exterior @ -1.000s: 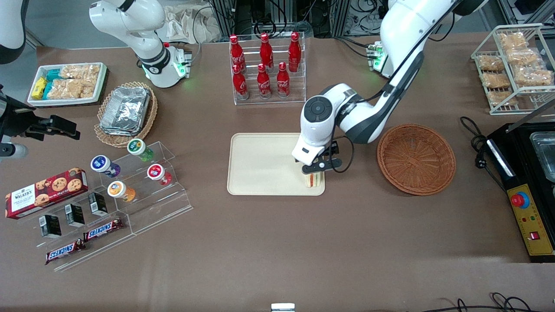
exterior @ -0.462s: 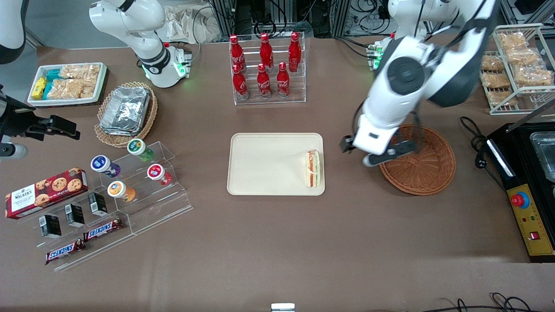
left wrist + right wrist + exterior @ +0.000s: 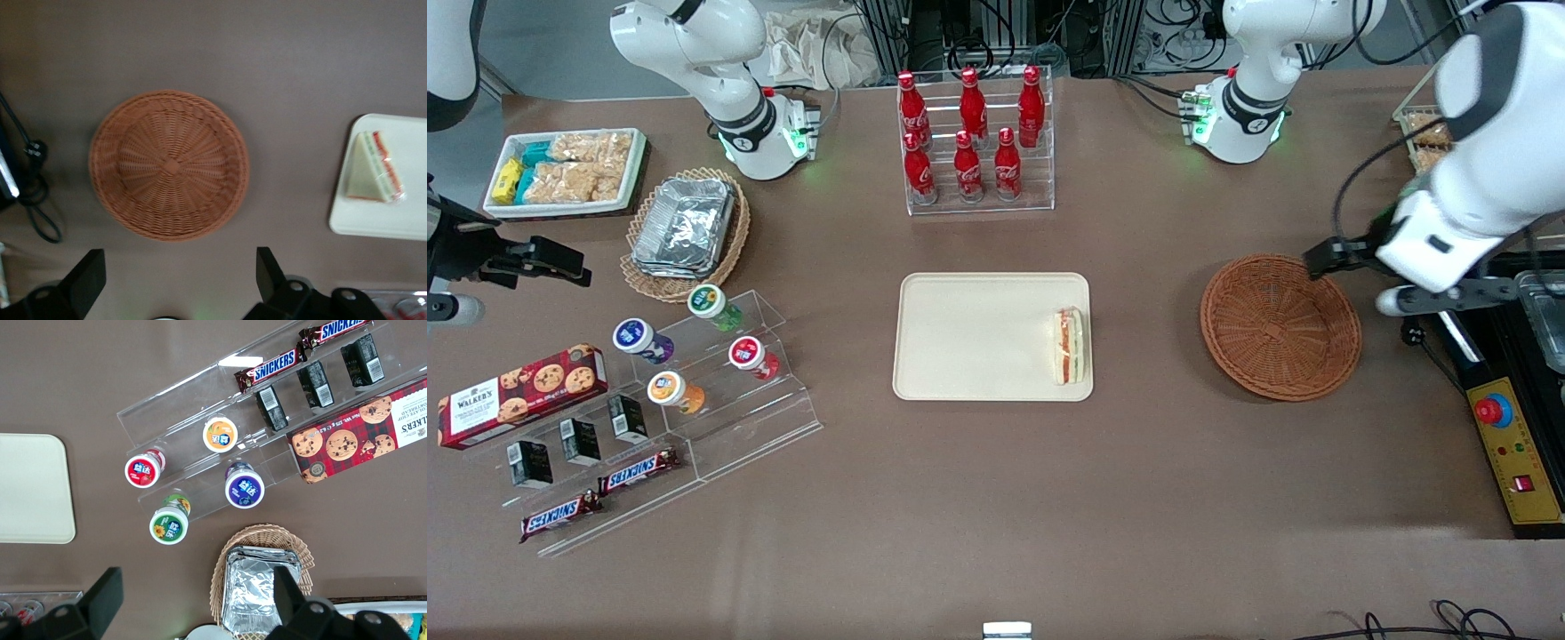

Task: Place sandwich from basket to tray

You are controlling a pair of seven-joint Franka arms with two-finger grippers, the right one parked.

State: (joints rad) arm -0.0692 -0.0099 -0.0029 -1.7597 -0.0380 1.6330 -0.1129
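Note:
The sandwich point(image 3: 1069, 347) lies on the cream tray point(image 3: 969, 338), at the tray's edge nearest the basket. The reddish-brown basket point(image 3: 1280, 324) stands empty beside the tray, toward the working arm's end. My left gripper point(image 3: 1385, 279) hangs high above the table at the basket's far rim, open and empty. In the left wrist view the open gripper point(image 3: 177, 277) has the empty basket point(image 3: 169, 165) below it, with the tray point(image 3: 380, 223) and the sandwich point(image 3: 373, 170) well away from it.
A rack of red cola bottles point(image 3: 969, 133) stands farther from the camera than the tray. A black machine with a red button point(image 3: 1503, 391) and a cable point(image 3: 1400, 293) lie beside the basket. A wire rack of snack packs point(image 3: 1485, 133), a stand of cups point(image 3: 694, 364) and a foil-pack basket point(image 3: 685, 227) also show.
The gripper let go of the sandwich on the tray, rose, and swung over the basket toward the working arm's end. The sandwich stays on the tray.

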